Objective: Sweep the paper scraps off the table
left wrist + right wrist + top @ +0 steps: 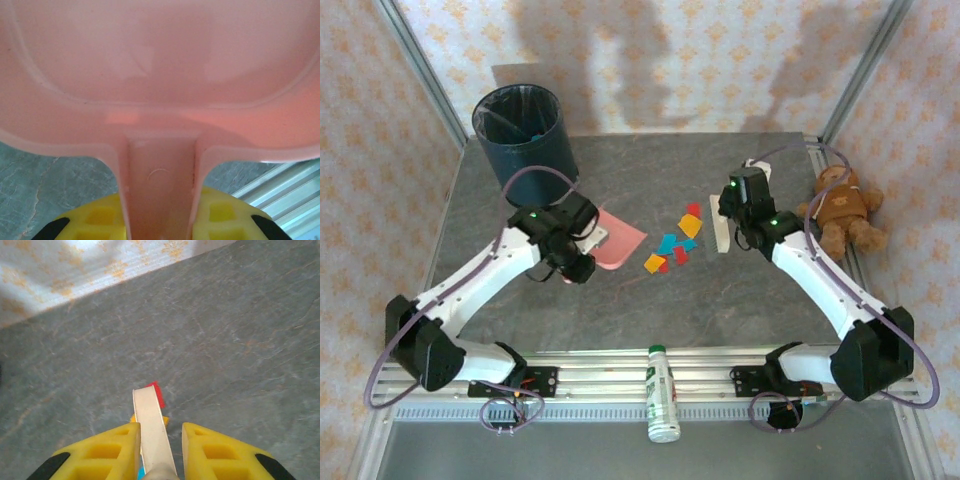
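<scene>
The left pincer [160, 222] pinches the narrow handle of a pink dustpan [160, 65], its yellow waffle-moulded fingers [95, 222] pressed to either side. The pan is smooth, translucent plastic with a rounded raised rim; its far lip is cut off in the left wrist view. From above, the left pincer [588, 238] sits at the end of a bent white arm that reaches inward, with the dustpan [622, 240] held up above the bench [620, 310], a dark grey, stone-veined slab.

The right pincer [160, 450] is closed on a flat white strip [150, 422] that juts forward past its yellow fingertips; what the strip's tip touches is hard to make out. In the top view, the right pincer [730, 205] is sharply tilted and the strip [722, 236] stands beside the pile.

The paper scraps [678, 240], small flat pieces in red, orange, yellow and teal, cluster mid-bench between dustpan and strip. One red scrap [156, 389] peeks out behind the strip's end.

A round dark blue bin [523, 130] stands at the far left, and a brown plush teddy bear [842, 210] sits at the right edge.
</scene>
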### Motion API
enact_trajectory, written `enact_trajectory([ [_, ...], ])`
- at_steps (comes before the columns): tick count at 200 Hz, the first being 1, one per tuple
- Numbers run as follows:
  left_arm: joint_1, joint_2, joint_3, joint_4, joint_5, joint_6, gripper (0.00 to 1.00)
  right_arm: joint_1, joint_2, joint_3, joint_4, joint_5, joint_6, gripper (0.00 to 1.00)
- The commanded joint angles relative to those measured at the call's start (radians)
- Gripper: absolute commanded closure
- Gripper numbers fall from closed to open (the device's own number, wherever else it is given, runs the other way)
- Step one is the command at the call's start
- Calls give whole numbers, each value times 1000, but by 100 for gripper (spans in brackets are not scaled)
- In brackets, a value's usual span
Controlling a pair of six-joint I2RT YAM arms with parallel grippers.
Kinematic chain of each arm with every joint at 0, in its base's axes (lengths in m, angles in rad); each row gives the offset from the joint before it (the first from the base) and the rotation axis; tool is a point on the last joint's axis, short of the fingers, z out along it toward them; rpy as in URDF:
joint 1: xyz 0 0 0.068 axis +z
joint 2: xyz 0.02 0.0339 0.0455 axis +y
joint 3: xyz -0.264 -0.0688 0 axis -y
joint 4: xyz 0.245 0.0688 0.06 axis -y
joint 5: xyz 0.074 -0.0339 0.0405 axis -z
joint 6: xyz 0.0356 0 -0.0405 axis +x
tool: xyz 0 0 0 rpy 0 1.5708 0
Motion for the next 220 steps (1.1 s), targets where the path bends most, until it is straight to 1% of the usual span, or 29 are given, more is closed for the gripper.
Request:
enact_trajectory([
  [1, -53, 44, 1, -54, -91, 37, 100, -8, -29, 37, -75, 101, -110, 100],
  [38, -119, 135, 10, -73, -136, 34, 100, -8, -8, 43, -115, 127, -152, 100],
  [77, -161, 197, 8, -74, -105, 46, 100, -7, 28, 42, -108, 112, -167, 100],
  [105, -185, 249, 5, -74, -105, 50, 100, -6, 60, 58, -111, 71, -164, 100],
  [138, -190, 275, 4, -71, -88, 58, 100, 9, 101, 70, -107, 31, -175, 100],
  [189, -199, 337, 7, -79, -51, 60, 100, 63, 166, 99, -108, 26, -190, 100],
  [220, -200, 370, 10, -81, -60, 59, 100, 105, 189, 110, -95, -4, -209, 100],
])
